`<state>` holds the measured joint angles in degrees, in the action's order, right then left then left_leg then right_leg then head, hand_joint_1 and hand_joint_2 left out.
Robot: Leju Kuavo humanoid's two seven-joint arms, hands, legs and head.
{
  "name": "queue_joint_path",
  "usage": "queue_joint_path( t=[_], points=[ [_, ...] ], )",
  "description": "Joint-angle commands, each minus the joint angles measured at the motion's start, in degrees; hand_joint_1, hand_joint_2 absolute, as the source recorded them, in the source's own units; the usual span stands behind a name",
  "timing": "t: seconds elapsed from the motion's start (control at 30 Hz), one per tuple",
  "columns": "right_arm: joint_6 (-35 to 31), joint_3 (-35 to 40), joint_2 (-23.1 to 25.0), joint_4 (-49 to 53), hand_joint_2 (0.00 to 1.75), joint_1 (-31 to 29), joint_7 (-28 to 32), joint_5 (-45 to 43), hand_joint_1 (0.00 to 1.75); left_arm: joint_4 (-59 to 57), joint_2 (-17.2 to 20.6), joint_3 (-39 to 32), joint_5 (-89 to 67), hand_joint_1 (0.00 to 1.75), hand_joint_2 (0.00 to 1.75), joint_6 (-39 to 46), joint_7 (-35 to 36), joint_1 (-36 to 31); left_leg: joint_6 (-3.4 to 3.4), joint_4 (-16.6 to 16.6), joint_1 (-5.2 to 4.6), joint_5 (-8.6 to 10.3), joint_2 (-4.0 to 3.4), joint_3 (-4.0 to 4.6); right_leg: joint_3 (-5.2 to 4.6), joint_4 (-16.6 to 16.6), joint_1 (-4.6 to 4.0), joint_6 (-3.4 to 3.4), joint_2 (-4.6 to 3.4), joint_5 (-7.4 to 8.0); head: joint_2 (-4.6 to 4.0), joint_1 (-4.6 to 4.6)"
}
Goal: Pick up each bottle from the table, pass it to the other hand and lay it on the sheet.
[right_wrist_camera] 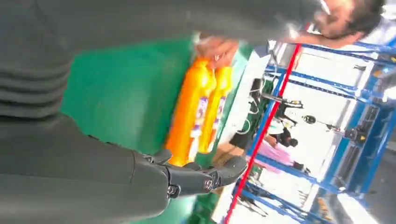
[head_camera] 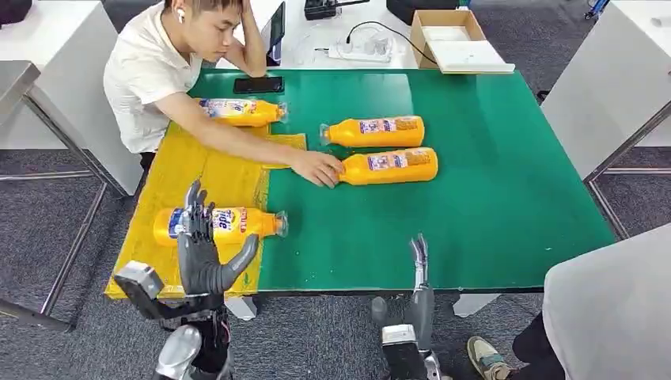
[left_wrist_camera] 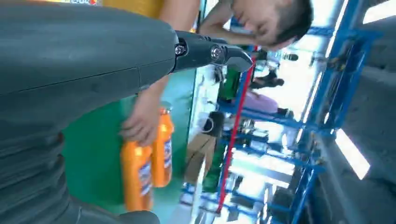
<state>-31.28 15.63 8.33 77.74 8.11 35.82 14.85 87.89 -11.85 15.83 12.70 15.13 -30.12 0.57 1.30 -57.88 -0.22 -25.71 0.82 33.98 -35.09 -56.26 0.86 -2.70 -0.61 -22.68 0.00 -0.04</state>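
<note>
Several orange bottles lie on their sides. One bottle (head_camera: 221, 225) rests on the yellow sheet (head_camera: 198, 178) near my left hand (head_camera: 204, 252), which is raised in front of it with fingers spread and holds nothing. Another bottle (head_camera: 241, 112) lies at the sheet's far end. Two bottles (head_camera: 378, 131) (head_camera: 389, 166) lie on the green table top (head_camera: 490, 190); a person's hand (head_camera: 316, 168) touches the cap end of the nearer one. My right hand (head_camera: 419, 277) stands open at the table's front edge, holding nothing. The wrist views show the two bottles (left_wrist_camera: 148, 163) (right_wrist_camera: 198, 112) and the person's hand (right_wrist_camera: 215, 48).
A person sits at the table's far left, arm stretched across the sheet. A black phone (head_camera: 258, 85) lies at the far edge. Behind stand a cardboard box (head_camera: 455, 38) and a power strip (head_camera: 358, 51). Another person's knee and shoe (head_camera: 487, 358) are at the near right.
</note>
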Motion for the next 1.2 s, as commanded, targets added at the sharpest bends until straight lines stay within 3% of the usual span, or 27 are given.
queue_joint_path(
  t=[0.03,0.2,0.37,0.53,0.77,1.03,1.2],
  points=[
    [-3.23,0.73,-4.28,-3.51,1.75,-0.82,-2.61,6.17,0.0,5.19,0.66,2.73,-0.14,0.0,1.75,1.99,-1.02,5.0,-0.05,0.04,0.03,-0.03,0.03,-0.08,0.11,0.05,-0.05,0.06,0.09,-0.04,0.0,0.02],
    [-8.72,-2.97,-10.68,-14.84,1.75,-7.65,-12.91,26.84,0.0,6.68,0.9,3.22,-3.66,0.0,1.75,4.6,-4.05,5.32,-0.07,0.16,0.06,-0.06,-0.14,-0.38,0.4,0.23,-0.09,0.09,-0.03,-0.02,0.0,0.02],
    [-8.37,-6.27,-11.72,-20.14,1.75,-12.35,-13.1,31.15,0.0,7.29,1.41,4.47,-5.13,0.0,1.75,5.01,-4.3,5.17,0.01,0.06,-0.03,0.03,-0.04,-0.14,0.18,0.1,0.02,0.02,0.02,0.02,-0.02,0.02],
    [-7.77,-6.42,-13.0,-27.94,1.75,-18.49,-17.75,39.85,0.0,6.95,2.06,6.38,-5.85,0.0,1.75,4.73,-4.15,4.4,0.06,0.05,-0.09,0.05,-0.12,-0.14,0.16,0.08,0.09,0.02,-0.06,0.05,-0.02,0.02],
    [-4.82,-4.77,-11.33,-42.69,1.75,-27.83,-19.9,42.39,0.0,2.77,2.33,8.38,-4.39,0.0,1.75,2.7,-0.03,2.28,0.05,0.06,-0.08,0.07,-0.14,-0.17,0.17,0.09,0.08,0.01,-0.07,0.07,0.0,0.02],
    [-2.93,-2.4,-10.04,-46.36,1.75,-30.09,-23.13,44.8,0.0,1.86,2.1,8.46,-4.0,0.0,1.75,2.78,0.8,1.51,-0.01,0.09,-0.03,-0.01,-0.17,-0.35,0.35,0.11,0.01,0.11,-0.04,-0.01,-0.02,0.02],
    [2.14,-1.23,-8.89,-50.19,1.75,-31.17,-25.13,44.53,0.0,1.12,2.1,8.8,-3.46,0.0,1.75,2.2,2.29,1.18,0.02,0.08,-0.06,0.05,-0.11,-0.28,0.26,0.08,0.05,0.05,0.0,0.01,0.0,0.02]
  ],
)
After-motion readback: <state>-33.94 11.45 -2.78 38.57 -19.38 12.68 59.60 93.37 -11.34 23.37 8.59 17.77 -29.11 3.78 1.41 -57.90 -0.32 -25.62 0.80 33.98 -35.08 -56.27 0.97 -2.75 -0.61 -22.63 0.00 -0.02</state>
